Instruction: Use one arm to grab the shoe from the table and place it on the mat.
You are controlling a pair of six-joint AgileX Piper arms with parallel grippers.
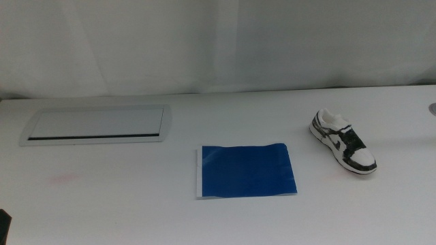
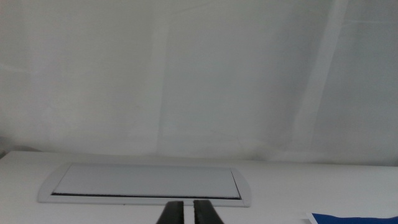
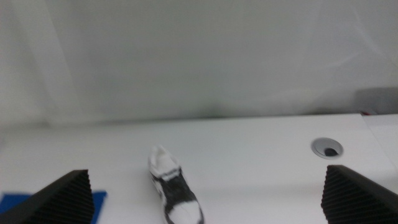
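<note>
Waiting well above the table's [image 1: 102, 211] near-left corner, your left gripper [image 2: 185, 212] had its jaws almost together and nothing between them, facing the grey panel [image 1: 95, 125] toward the far-left edge, so that arm looked parked. The mat [image 1: 247, 170] lay flat mid-table, bare. The shoe [image 1: 343, 142] rested on its sole toward the right edge, well apart from the mat. Your right gripper [image 3: 205, 196] had its jaws spread wide, the shoe ahead between them, probably because it sat nearer.

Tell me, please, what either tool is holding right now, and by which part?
Nothing is held: the white-and-black sneaker lies untouched on the white table.
</note>
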